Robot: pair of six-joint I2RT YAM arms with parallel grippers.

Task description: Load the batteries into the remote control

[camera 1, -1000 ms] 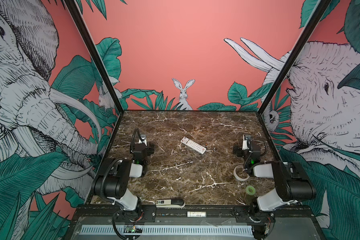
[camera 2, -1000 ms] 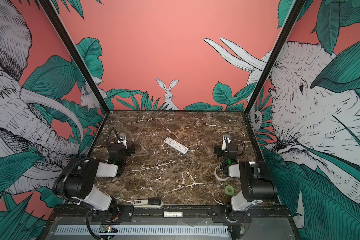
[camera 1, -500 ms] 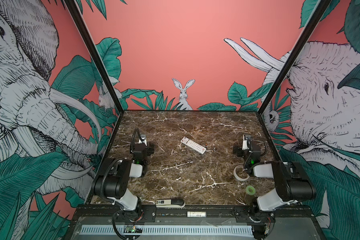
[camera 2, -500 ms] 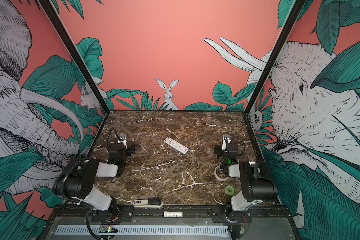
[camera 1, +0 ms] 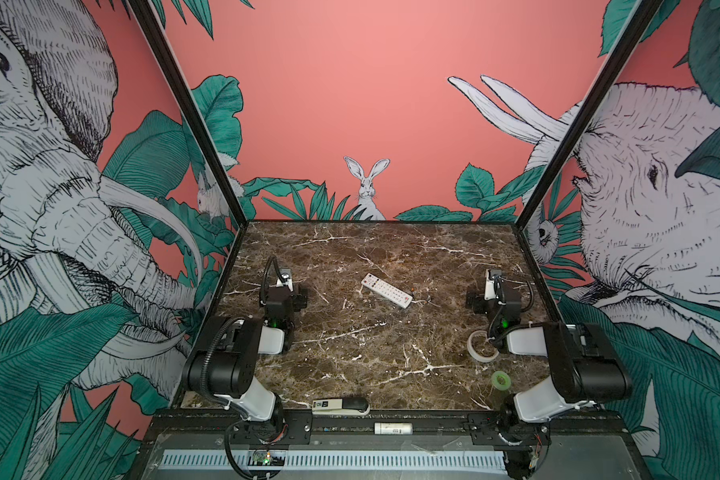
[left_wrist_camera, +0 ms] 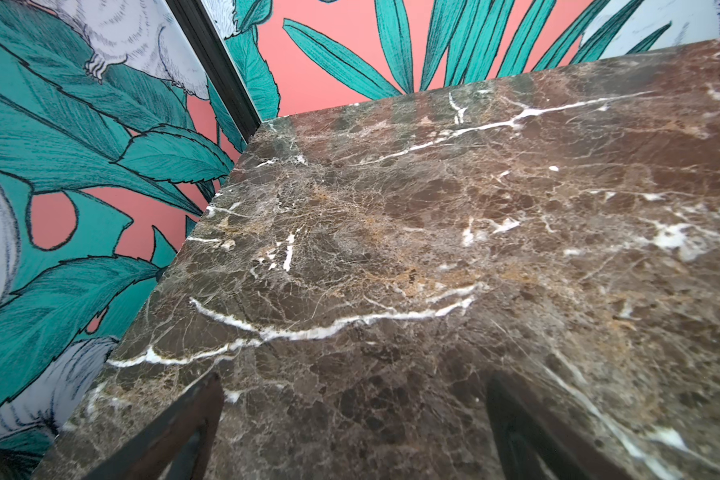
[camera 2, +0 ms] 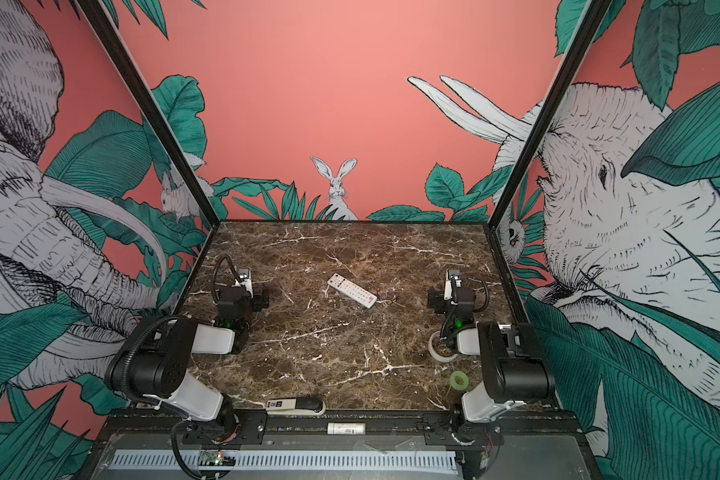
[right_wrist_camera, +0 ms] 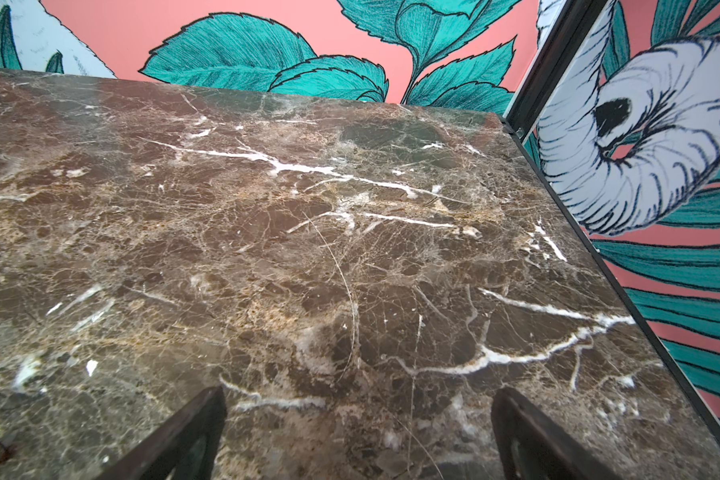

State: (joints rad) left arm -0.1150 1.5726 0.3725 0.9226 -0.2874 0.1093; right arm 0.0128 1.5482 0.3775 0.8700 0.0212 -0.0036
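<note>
Nothing has shifted over the last second: both arms and every item sit where they were.

Left side: left gripper (left_wrist_camera: 352, 380) hovers low over bare marble table (camera 1: 371, 353) near the far-left corner. Jaws spread wide, nothing between them.

Front edge, left of centre: white-and-black stapler (camera 1: 341, 406) lies flat. Just beyond it, off the marble on the black front rail, lies a white tube (camera 1: 393, 428).

Centre: remote (camera 1: 386, 290) lies flat on the marble, buttons up, set diagonally. Red-button end points far-left, red-logo end near-right. It is well apart from both grippers, roughly midway between them.

Just right of the logo end: batteries (camera 1: 420, 299), tiny dark slivers on the marble, hard to make out against the stone. They are close to the remote, but whether they touch it I cannot tell.

Right side: white tape roll (camera 1: 482, 348) lies flat, partly under the right arm. A small green roll (camera 1: 501, 379) lies nearer the front. Right gripper (right_wrist_camera: 358, 391) hovers low over bare marble beside the right wall, jaws wide apart, holding nothing.
</note>
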